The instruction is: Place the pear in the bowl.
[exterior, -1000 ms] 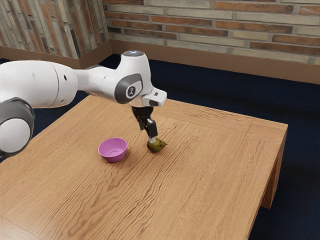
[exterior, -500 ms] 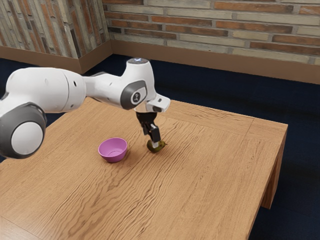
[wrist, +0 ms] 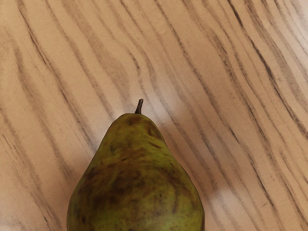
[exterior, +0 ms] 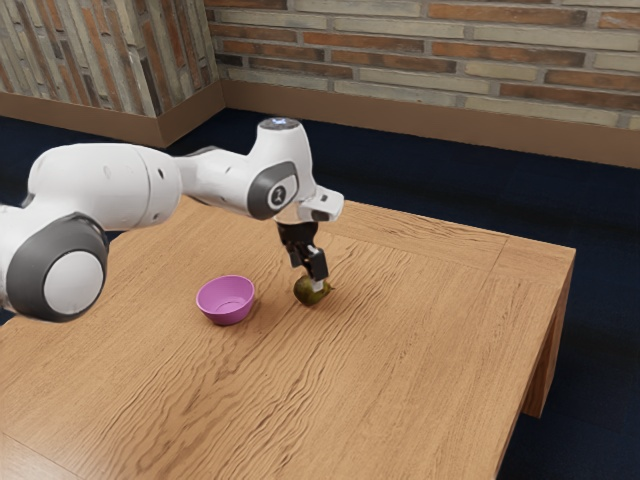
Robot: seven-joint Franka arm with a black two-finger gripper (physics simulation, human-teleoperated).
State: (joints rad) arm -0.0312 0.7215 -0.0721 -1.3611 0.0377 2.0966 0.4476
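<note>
See a wide wooden table (exterior: 400,400) in the exterior view, and over it a white arm (exterior: 100,185), reaching in from that view's left. Find a pink bowl (exterior: 215,314) upright on the wood, toward the exterior view's left of the black gripper (exterior: 311,281). Right under that gripper, find the pear (exterior: 307,292), lying on its side on the table, near the bowl but apart from it. At the narrow end, note a short dark stem (wrist: 139,106), pointing away from the hand.

Judge the step in hand as the grasp: down at the fruit, with lifting and carrying left to do. Next, secure a firm hold around the body, then lift straight up, clear the bowl's rim, travel toward the exterior view's left and lower inside before letting go. Beware of a slip or a roll on such a rounded, tapering shape, especially with a hold too near the narrow end.

Cannot tell the gripper's state, whether open or closed on the fruit; cannot make out contact on the pear's far side either. In the exterior view, lose part of the pear behind the gripper; in the wrist view, lose the broad end past the lower edge.
</note>
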